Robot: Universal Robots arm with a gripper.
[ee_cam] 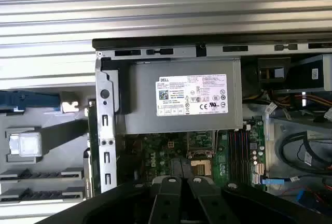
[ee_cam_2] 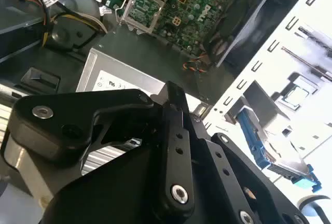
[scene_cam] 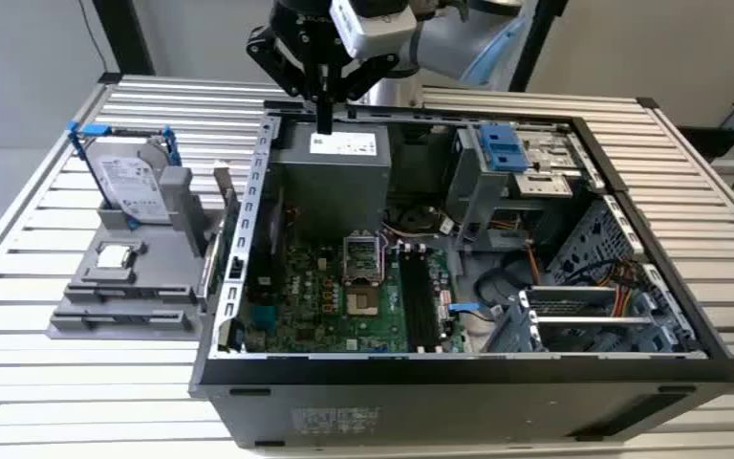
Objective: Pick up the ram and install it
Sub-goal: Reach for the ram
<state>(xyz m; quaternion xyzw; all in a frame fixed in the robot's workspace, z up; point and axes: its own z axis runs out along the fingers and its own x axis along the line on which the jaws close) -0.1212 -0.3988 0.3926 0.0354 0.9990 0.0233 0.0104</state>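
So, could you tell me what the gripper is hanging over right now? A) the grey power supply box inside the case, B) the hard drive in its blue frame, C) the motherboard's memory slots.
A: in the exterior view the gripper hangs over the grey power supply box.

bright, even light on the desk (scene_cam: 35, 316); the case (scene_cam: 469, 382) interior under the fingers (scene_cam: 325, 110) sits in shadow; in the second wrist view glare whitens the case's wall.
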